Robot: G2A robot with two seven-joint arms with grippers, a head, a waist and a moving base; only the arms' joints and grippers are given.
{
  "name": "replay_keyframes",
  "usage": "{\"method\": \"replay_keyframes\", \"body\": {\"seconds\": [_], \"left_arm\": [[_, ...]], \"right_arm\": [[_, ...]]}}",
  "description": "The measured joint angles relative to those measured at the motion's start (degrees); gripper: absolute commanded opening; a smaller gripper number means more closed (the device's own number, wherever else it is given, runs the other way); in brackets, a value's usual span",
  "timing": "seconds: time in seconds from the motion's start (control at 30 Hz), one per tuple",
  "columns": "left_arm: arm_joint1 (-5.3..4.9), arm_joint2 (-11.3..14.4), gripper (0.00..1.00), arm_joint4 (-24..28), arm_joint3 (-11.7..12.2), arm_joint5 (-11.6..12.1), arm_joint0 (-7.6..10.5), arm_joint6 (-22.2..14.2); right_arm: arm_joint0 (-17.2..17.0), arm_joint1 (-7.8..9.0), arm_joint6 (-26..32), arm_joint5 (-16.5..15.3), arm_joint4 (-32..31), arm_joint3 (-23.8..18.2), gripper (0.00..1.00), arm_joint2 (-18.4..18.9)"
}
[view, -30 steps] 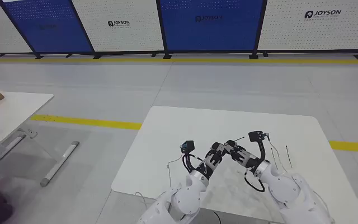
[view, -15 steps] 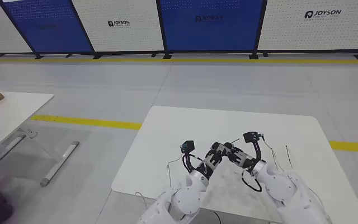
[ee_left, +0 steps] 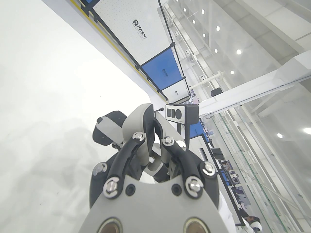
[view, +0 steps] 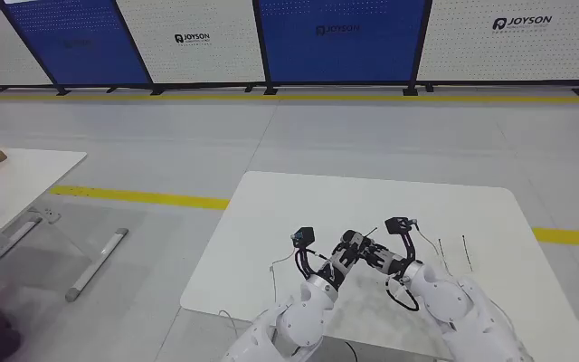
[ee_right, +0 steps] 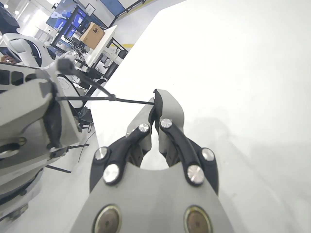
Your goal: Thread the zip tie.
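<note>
While both grippers are held well above the white table [ee_right: 230, 49], the right gripper [ee_right: 154, 103] is pinching the black zip tie [ee_right: 131, 102] at its very fingertips, with the pads pressing together on the strap. From those tips the strap is running straight across the gap to the left gripper [ee_right: 52, 99], whose fingers are likewise squeezing shut on it. Partway along that span a second black strand is branching off and slanting away to the tie's square head [ee_right: 64, 65], which is sticking out just beside the left gripper's fingers, clear of both sets of pads. Seen from the left wrist, a short black tip [ee_left: 161, 109] is poking out beyond that gripper's closed fingertips [ee_left: 141, 115]. Off the right arm's outer side, two loose black ties [view: 442, 252] are lying flat on the table, well apart from both grippers.
</note>
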State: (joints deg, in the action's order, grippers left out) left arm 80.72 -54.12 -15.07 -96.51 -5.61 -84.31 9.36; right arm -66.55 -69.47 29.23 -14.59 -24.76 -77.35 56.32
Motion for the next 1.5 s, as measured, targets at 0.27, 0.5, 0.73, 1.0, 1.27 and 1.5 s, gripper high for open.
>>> {"method": "replay_keyframes", "body": {"seconds": [0.27, 0.5, 0.73, 1.0, 1.27, 1.5], "left_arm": [[0.0, 0.0, 0.0, 0.0, 0.0, 0.0, 0.0, 0.0], [0.0, 0.0, 0.0, 0.0, 0.0, 0.0, 0.0, 0.0], [0.0, 0.0, 0.0, 0.0, 0.0, 0.0, 0.0, 0.0], [0.0, 0.0, 0.0, 0.0, 0.0, 0.0, 0.0, 0.0], [0.0, 0.0, 0.0, 0.0, 0.0, 0.0, 0.0, 0.0], [0.0, 0.0, 0.0, 0.0, 0.0, 0.0, 0.0, 0.0]], "right_arm": [[0.8, -0.55, 0.5, -0.1, 0.1, 3.3, 0.0, -1.4], [1.5, -1.14, -0.2, -0.7, 0.2, 5.8, 0.0, -2.6], [0.1, -0.83, -2.5, -2.4, 1.7, 3.0, 1.0, -0.4], [-7.6, 1.44, -8.2, -1.2, 1.2, -6.6, 1.0, 9.5], [-16.6, 3.09, -16.7, -0.9, 6.5, -12.8, 1.0, 22.4], [-21.6, 3.56, -17.0, -4.1, 14.5, -14.9, 1.0, 28.5]]}}
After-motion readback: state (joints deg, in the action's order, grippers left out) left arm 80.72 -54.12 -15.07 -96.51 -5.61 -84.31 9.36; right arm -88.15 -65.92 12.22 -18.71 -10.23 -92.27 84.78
